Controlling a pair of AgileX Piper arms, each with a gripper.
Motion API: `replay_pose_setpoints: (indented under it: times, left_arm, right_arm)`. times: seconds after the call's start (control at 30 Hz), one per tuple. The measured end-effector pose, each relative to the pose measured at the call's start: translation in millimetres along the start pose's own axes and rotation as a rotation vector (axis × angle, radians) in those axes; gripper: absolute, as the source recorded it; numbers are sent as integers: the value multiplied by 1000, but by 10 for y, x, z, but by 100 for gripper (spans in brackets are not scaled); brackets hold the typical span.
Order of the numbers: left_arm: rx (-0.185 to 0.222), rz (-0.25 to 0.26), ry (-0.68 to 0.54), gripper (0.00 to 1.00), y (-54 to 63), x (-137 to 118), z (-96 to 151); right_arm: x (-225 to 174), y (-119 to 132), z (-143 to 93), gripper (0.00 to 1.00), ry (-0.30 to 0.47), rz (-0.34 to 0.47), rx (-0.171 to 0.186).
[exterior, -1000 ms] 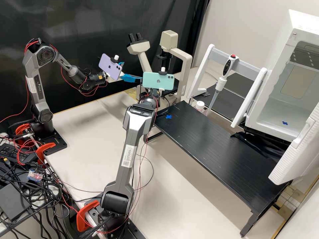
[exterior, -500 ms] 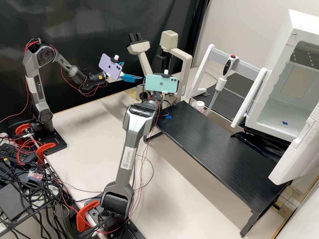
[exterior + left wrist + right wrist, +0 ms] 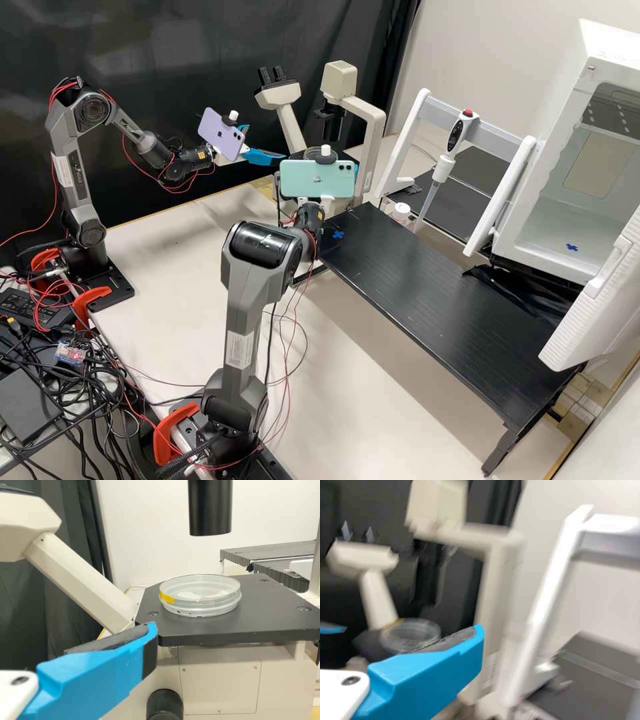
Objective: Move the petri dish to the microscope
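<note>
Our dish (image 3: 200,600) sat flat on the microscope (image 3: 272,612); we needed the open left end effector (image 3: 267,142) and open right end effector (image 3: 478,636) to clear it gently.

High view looks down; 2 nearer wrist views share the microscope (image 3: 220,680).

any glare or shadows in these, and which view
High view: a soft shadow on the pale table beside and under the black shelf, dull sheen on the black curtain; left wrist view: pale glints along the clear petri dish
</note>
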Motion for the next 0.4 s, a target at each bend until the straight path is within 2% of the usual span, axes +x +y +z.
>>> replay_pose_setpoints:
  times: [0.07, 0.13, 0.23, 0.3, 0.4]
  left_arm:
    - [0, 0, 0, 100, 0, 0, 0]
    - [0, 0, 0, 100, 0, 0, 0]
    - [0, 0, 0, 100, 0, 0, 0]
    - [0, 0, 0, 100, 0, 0, 0]
    - [0, 0, 0, 100, 0, 0, 0]
  right_arm:
    - [-188, 129, 49, 100, -7, 80, -10]
    - [-399, 247, 154, 100, -49, 171, -23]
    - [-657, 368, 330, 100, -177, 303, -31]
    - [-792, 413, 438, 100, -267, 363, -22]
    - [-930, 458, 551, 100, -348, 407, -10]
